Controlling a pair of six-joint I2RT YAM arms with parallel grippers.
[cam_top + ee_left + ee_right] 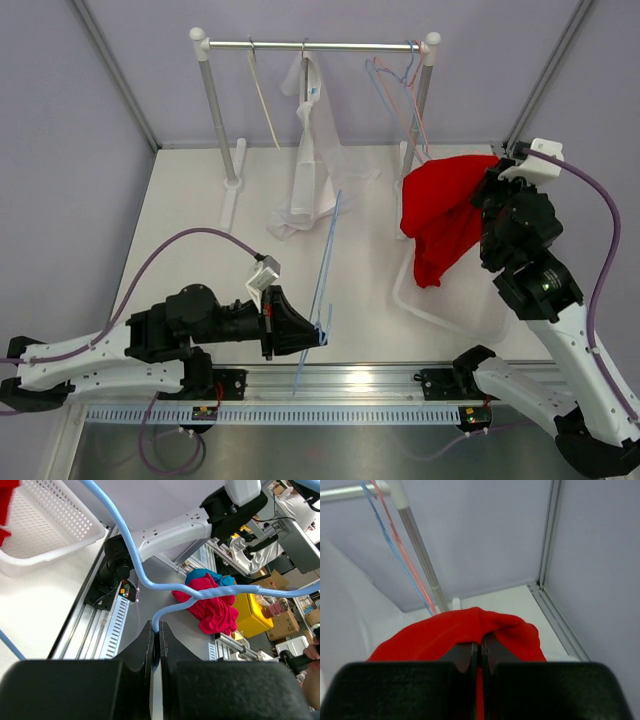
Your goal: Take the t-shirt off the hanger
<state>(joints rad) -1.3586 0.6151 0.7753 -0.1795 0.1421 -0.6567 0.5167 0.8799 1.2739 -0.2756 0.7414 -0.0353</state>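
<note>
Tabletop point(190, 210) in white fills the middle of the overhead view, walled by pale panels. At its far edge stands a clothes rack point(315, 45), a metal bar on two posts. The left arm point(190, 320) lies low along the near edge, reaching toward the centre; the right arm point(545, 285) rises at the right side and bends back over the table.

A white basket point(440, 318) sits on the table on the right, just in front of the right arm. Above its far end hangs the red t-shirt point(445, 215), bunched and drooping, its lowest fold dipping toward the basket. It is well apart from the blue hanger and clear of the rack. The right gripper point(480, 647) is pinched tight on a fold at the top of the shirt, cloth humped over its fingers.

A white garment point(310, 170) hangs from the middle of the bar, its hem trailing onto the table.

The blue hanger point(325, 270) stands bare and nearly upright beside it, near the table's centre. The left gripper point(156, 632) is clamped partway along the hanger, jaws pressed together around the thin blue wire.

Thin wire hangers point(405, 75), blue and red, hook over the bar's right end; a cream hanger point(262, 95) hangs near the left end.
</note>
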